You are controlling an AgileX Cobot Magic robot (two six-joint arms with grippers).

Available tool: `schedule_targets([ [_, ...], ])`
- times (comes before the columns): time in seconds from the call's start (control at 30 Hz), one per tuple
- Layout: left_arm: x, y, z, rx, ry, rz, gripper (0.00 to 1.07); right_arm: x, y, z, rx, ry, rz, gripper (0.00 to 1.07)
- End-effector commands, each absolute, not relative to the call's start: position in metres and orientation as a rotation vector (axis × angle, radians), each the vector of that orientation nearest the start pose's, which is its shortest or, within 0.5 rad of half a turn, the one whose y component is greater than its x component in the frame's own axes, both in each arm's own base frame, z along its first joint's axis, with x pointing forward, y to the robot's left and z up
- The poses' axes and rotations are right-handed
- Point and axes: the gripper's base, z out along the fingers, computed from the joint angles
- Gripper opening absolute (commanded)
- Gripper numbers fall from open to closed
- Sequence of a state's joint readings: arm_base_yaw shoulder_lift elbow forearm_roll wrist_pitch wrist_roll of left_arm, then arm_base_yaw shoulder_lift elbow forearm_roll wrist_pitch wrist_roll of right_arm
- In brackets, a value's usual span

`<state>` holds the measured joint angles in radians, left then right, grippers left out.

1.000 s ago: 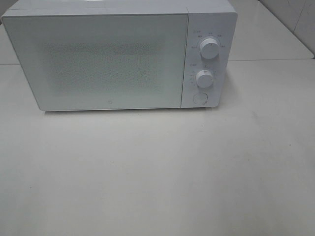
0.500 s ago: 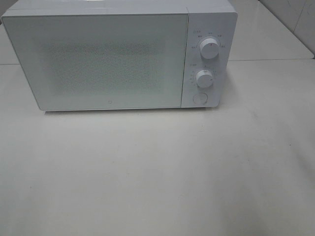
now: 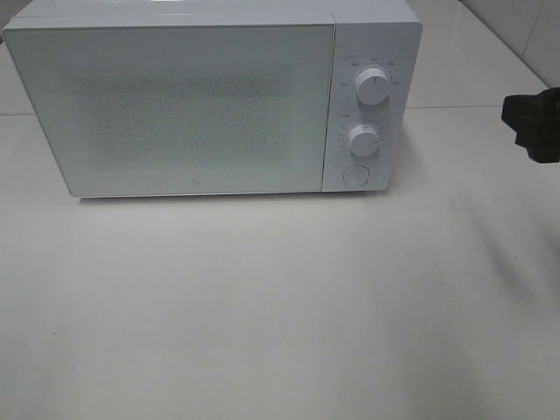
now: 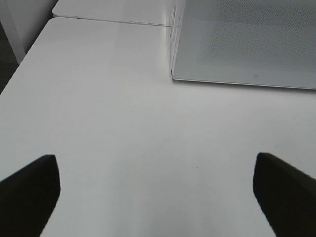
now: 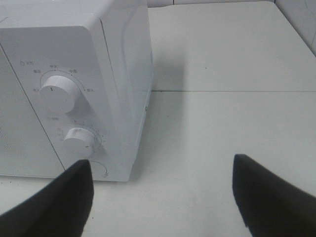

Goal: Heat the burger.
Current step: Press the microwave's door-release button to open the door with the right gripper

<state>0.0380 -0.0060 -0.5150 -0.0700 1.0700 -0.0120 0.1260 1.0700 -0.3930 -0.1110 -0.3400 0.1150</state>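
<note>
The burger shows in no view. The white microwave [image 3: 192,105] stands at the back of the table with its door shut; its frosted door lets nothing inside show. My right gripper [image 3: 535,125] pokes in at the right edge, to the right of the microwave's control panel. In the right wrist view it [image 5: 163,190] is open and empty, facing the panel's upper knob [image 5: 57,93], lower knob [image 5: 79,143] and round button [image 5: 100,169]. My left gripper [image 4: 155,192] is open and empty over bare table, short of the microwave's left front corner [image 4: 174,76].
The white table [image 3: 280,306] spreads in front of the microwave. The control panel carries an upper knob [image 3: 374,88], a lower knob [image 3: 363,140] and a button [image 3: 354,174]. A tiled wall [image 3: 525,26] rises at the back right.
My right gripper has come into the exterior view at the right edge; it was out of view before. The microwave has not changed.
</note>
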Motion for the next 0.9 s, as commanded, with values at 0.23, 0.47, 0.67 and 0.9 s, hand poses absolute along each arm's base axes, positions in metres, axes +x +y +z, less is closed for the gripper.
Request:
schedule_targets([
  [0.23, -0.010, -0.007, 0.281, -0.047, 2.013, -0.074, 0.98, 0.216, 0.030, 0.221, -0.053, 1.805, 0.173, 0.76],
  [0.47, -0.010, -0.007, 0.281, -0.047, 2.013, -0.074, 0.98, 0.227, 0.030, 0.206, -0.013, 1.828, 0.173, 0.76],
  [0.67, -0.010, -0.007, 0.281, -0.047, 2.013, -0.074, 0.98, 0.229, 0.046, 0.194, -0.097, 1.798, 0.087, 0.76],
  [0.9, -0.010, -0.007, 0.281, -0.047, 2.013, -0.074, 0.98, 0.223, 0.071, 0.180, -0.081, 1.755, 0.037, 0.76],
])
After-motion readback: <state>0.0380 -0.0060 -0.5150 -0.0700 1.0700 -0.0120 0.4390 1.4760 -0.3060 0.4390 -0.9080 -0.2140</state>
